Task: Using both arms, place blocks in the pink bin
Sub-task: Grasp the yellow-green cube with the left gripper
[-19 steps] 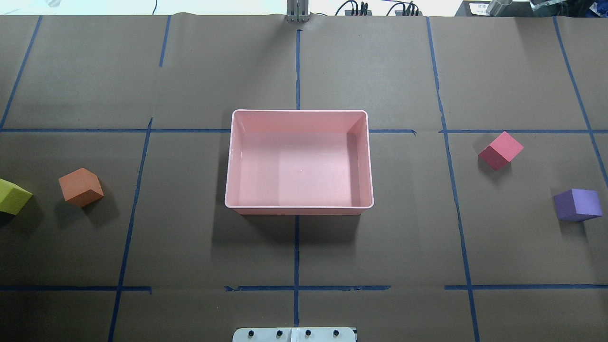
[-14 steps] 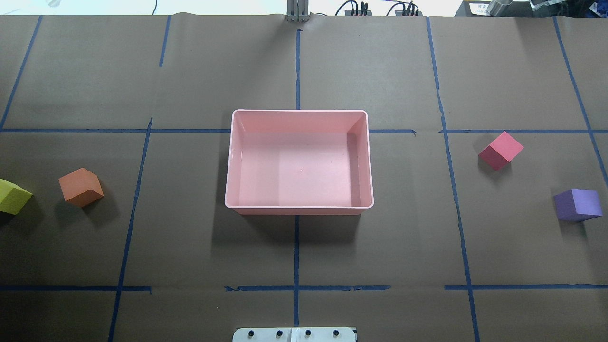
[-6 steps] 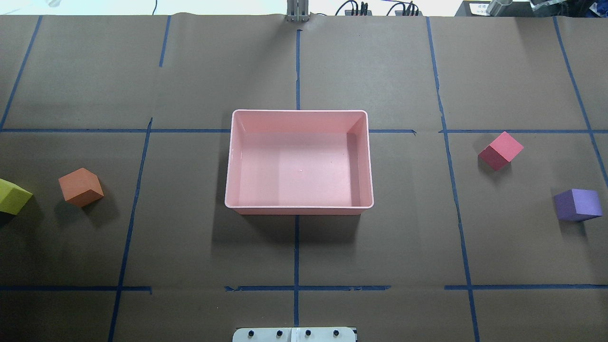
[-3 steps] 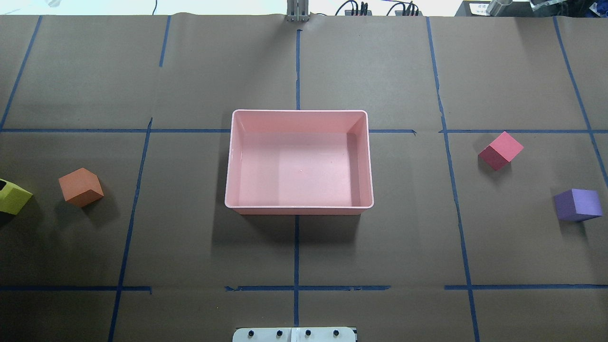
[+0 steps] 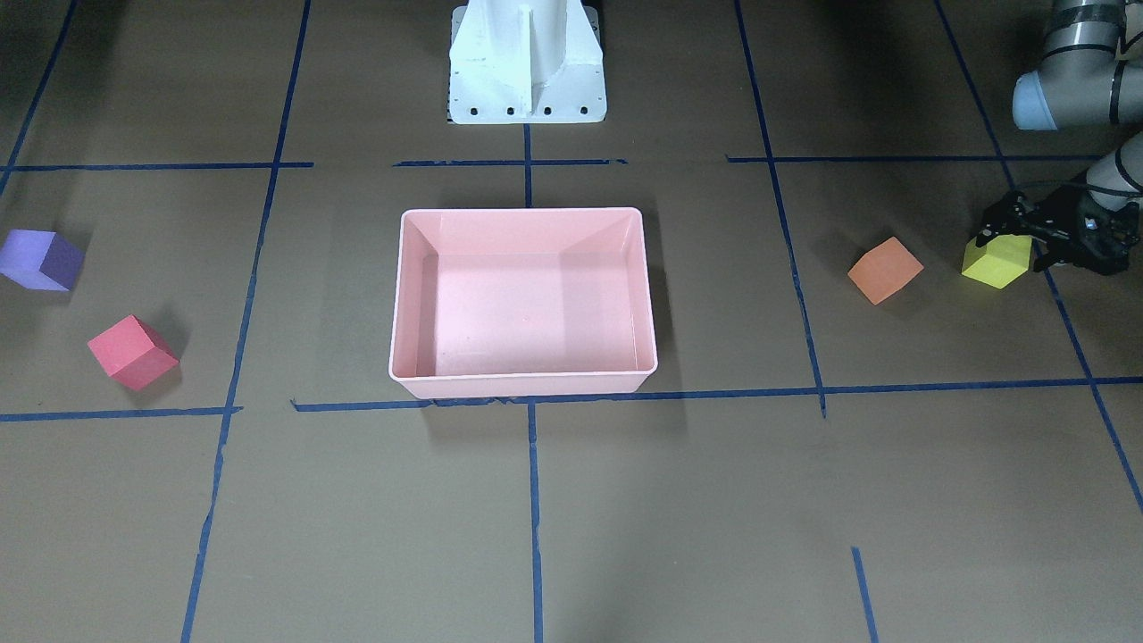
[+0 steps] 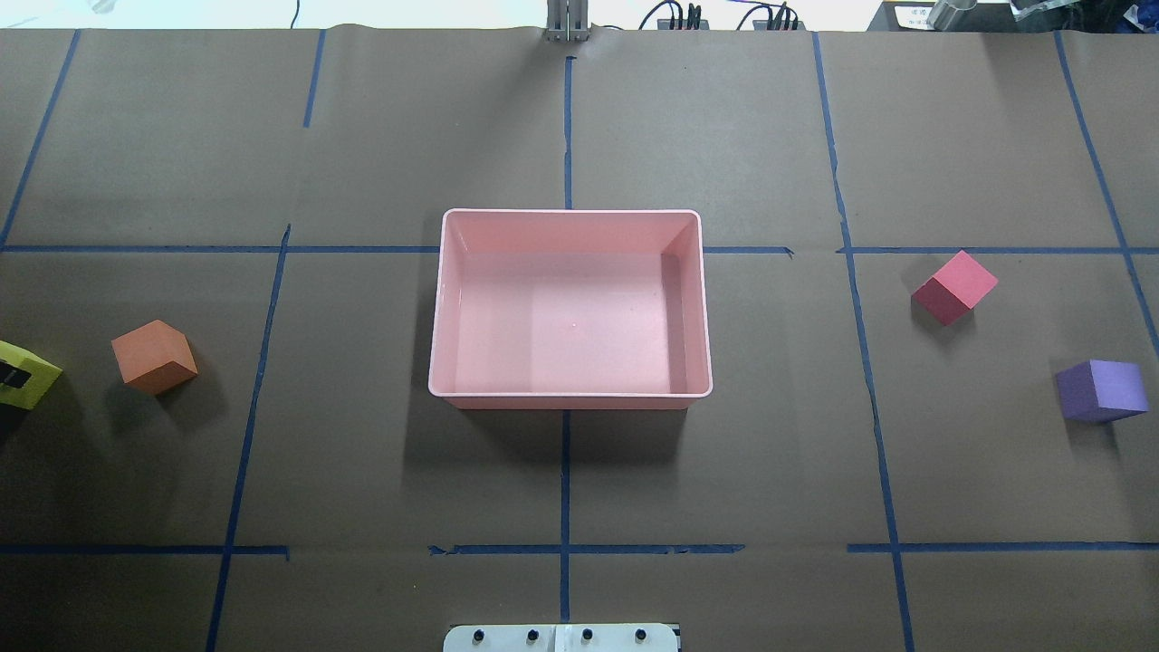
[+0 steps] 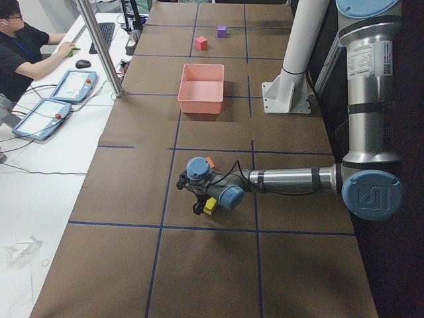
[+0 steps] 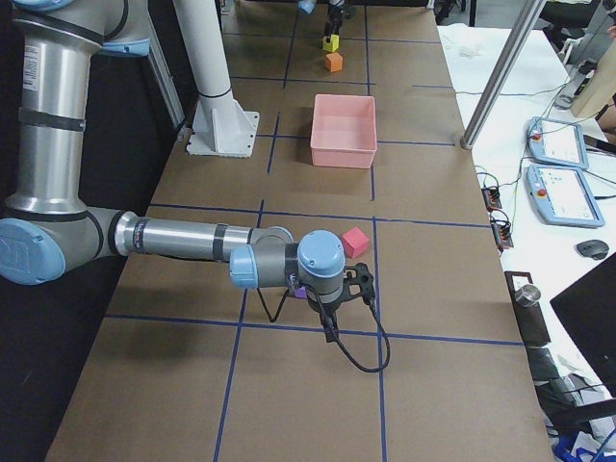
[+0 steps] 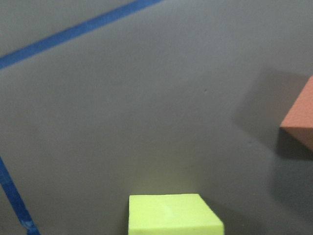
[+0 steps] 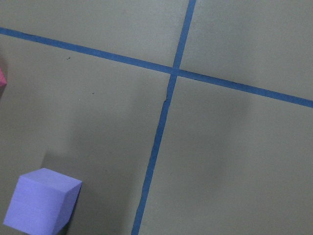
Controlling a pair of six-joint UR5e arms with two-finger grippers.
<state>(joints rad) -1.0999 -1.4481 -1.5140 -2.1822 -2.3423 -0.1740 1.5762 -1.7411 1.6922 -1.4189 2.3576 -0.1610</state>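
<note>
The pink bin (image 6: 570,212) stands empty at the table's middle. The orange block (image 6: 154,356) and the yellow-green block (image 6: 27,380) lie far left. The red block (image 6: 955,286) and the purple block (image 6: 1100,390) lie far right. My left gripper (image 5: 1007,239) is low over the yellow-green block (image 5: 996,259), open, with its fingers not yet around it. The left wrist view shows that block (image 9: 173,215) at its bottom edge. My right gripper (image 8: 351,284) shows only in the exterior right view, above the purple block (image 10: 41,205); it is open.
The white pedestal base (image 5: 525,62) stands on my side of the bin. Blue tape lines (image 6: 566,489) cross the brown table cover. An operator (image 7: 26,50) sits at a side desk with tablets (image 7: 40,119). A metal post (image 7: 99,46) stands at the table's edge.
A black finger of my left gripper has come in over the yellow-green block at the overhead view's left edge. The blocks and bin have not moved.
</note>
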